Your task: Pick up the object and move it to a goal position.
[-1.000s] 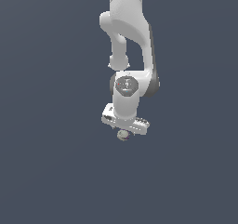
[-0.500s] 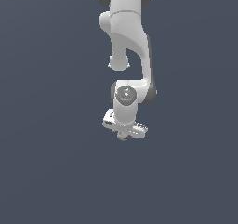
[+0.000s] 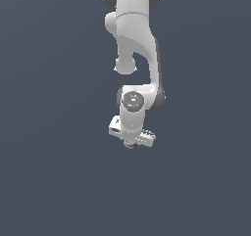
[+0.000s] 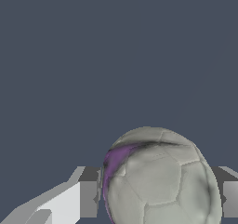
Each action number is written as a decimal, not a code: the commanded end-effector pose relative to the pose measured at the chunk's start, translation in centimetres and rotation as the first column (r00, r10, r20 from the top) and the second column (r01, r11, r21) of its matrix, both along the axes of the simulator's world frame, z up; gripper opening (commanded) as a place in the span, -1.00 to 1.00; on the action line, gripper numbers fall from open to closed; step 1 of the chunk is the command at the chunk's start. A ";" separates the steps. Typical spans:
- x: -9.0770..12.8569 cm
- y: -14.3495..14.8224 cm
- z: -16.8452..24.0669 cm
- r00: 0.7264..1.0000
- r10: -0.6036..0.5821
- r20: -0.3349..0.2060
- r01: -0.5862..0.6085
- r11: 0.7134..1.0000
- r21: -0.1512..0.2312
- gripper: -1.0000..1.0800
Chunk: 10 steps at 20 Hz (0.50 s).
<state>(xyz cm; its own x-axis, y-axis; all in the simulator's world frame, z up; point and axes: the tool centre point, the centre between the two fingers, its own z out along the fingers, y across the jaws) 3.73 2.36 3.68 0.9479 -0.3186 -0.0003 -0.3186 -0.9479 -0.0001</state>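
Arm point(image 3: 132, 59) shifted slightly down in exterior view, ball point(image 4: 158, 179) between fingers point(image 4: 88, 193)

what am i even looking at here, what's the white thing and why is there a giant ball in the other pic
The white thing is a robot arm, drawn by a computer simulation rather than filmed. The exterior view looks at the lower part of the arm from a camera off to the side. At the arm's lower end is its gripper, the part that grasps things.

The other picture comes from a small camera on the arm's wrist, looking out past the gripper. The ball only seems giant because that camera is so close; in the exterior view the same ball is a tiny speck at the gripper. It is grey-white with a purple patch and sits between the two fingers, which are closed on it. Everything else is plain dark grey background.
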 end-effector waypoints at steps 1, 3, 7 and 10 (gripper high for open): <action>0.0 0.0 0.0 1.000 0.000 0.000 0.000 1.000 0.000 -1.00; 0.0 0.0 0.0 1.000 0.000 0.000 0.000 1.000 0.000 -1.00; -0.1 -0.1 0.3 1.000 0.000 0.000 0.000 1.000 0.000 -1.00; -0.4 -0.3 1.1 1.000 0.000 0.000 0.000 1.000 0.000 -1.00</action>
